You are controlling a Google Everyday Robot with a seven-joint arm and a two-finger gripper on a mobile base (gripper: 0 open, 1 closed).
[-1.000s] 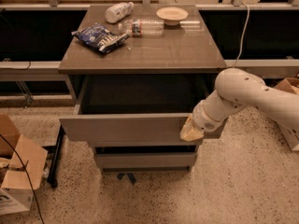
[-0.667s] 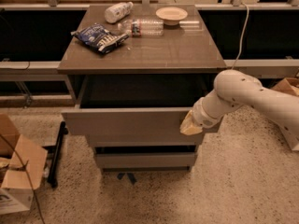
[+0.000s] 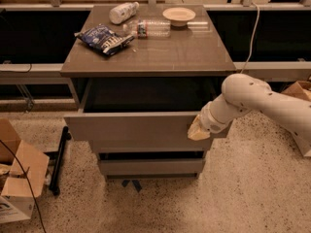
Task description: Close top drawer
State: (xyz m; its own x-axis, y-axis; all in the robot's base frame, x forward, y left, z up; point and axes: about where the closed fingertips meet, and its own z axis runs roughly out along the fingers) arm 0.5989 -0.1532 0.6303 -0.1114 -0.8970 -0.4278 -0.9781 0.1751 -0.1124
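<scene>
The top drawer (image 3: 131, 126) is a wide grey-brown drawer with a plain flat front. It stands partly pulled out of the cabinet, and its dark interior shows behind the front panel. My gripper (image 3: 198, 131) is at the end of the white arm coming in from the right. It rests against the right end of the drawer's front panel. Two narrower drawer fronts sit below it, the lower one (image 3: 150, 167) slightly out.
On the cabinet top (image 3: 160, 55) lie a blue snack bag (image 3: 103, 39), a clear plastic bottle (image 3: 148, 28), a white bottle (image 3: 122, 12) and a small bowl (image 3: 179, 16). Cardboard boxes (image 3: 17, 178) stand on the floor at left. A black bar (image 3: 58, 159) lies beside the cabinet.
The top drawer has slid back toward the cabinet, with my gripper moving along against its front panel. Less of the drawer sticks out now.
</scene>
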